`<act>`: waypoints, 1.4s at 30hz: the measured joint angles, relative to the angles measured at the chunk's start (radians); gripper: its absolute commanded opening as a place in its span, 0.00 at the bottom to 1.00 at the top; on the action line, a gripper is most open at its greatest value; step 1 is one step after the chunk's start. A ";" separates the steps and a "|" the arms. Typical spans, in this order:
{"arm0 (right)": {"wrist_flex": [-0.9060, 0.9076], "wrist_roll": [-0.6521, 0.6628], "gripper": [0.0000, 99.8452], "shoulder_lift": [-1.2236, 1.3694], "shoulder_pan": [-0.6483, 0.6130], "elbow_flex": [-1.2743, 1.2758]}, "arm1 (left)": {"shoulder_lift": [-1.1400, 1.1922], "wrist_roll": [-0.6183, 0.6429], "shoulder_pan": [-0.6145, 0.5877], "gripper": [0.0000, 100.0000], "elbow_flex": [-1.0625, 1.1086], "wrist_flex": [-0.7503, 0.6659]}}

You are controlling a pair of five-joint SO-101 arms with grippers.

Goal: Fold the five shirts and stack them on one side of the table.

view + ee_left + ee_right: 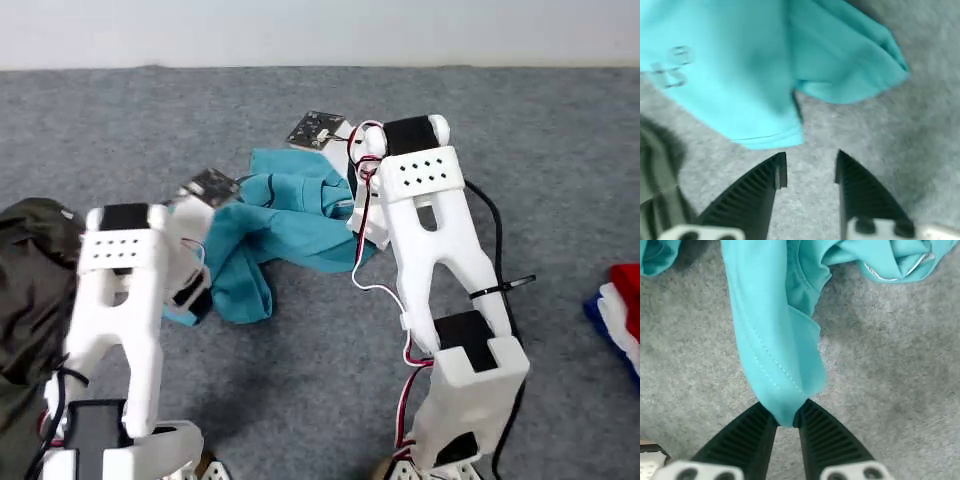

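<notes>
Crumpled teal shirt point(285, 225) lay mid-table, partly hidden by both arms. At the grey felt table's point(330, 360) left edge a dark olive garment point(30, 280), and at its right edge a folded red-white-blue stack point(622, 310), were cut off. The right gripper point(786, 422) pinched a shirt fold; the left gripper point(810, 172) gaped beside the hem.

Arms: white moulded shells on both left arm point(118, 300) and right arm point(440, 260). Black servo blocks point(470, 340) at the joints. Rows of small holes on the upper link plates point(425, 170). On right arm: red-white-black wire bundle point(362, 210), black cable point(488, 215), black cable tie point(503, 288). Both left gripper point(810, 156) and right gripper point(786, 412): black ribbed fingers point(822, 440), white base with dark screw holes point(865, 472)
</notes>
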 measured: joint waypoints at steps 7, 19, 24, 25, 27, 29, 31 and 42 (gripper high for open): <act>0.000 -0.048 0.01 0.000 0.000 0.005 | 0.000 -0.097 -0.003 0.21 0.087 -0.060; 0.000 -0.052 0.01 0.000 0.002 0.006 | 0.034 -0.104 -0.075 0.22 0.123 -0.270; 0.000 -0.052 0.01 0.000 0.000 0.006 | 0.176 -0.104 -0.098 0.21 0.089 -0.293; 0.000 -0.052 0.01 0.000 0.000 0.006 | 0.206 -0.104 -0.101 0.21 0.072 -0.295; 0.000 -0.052 0.01 0.000 0.000 0.006 | 0.256 -0.094 -0.101 0.21 0.043 -0.299; 0.000 -0.052 0.01 0.000 0.000 0.006 | 0.304 -0.086 -0.101 0.20 0.015 -0.299; 0.000 -0.052 0.01 0.000 0.000 0.006 | 0.344 -0.074 -0.101 0.18 -0.015 -0.298; 0.000 -0.052 0.01 0.000 0.000 0.006 | 0.511 -0.040 -0.089 0.00 -0.189 -0.181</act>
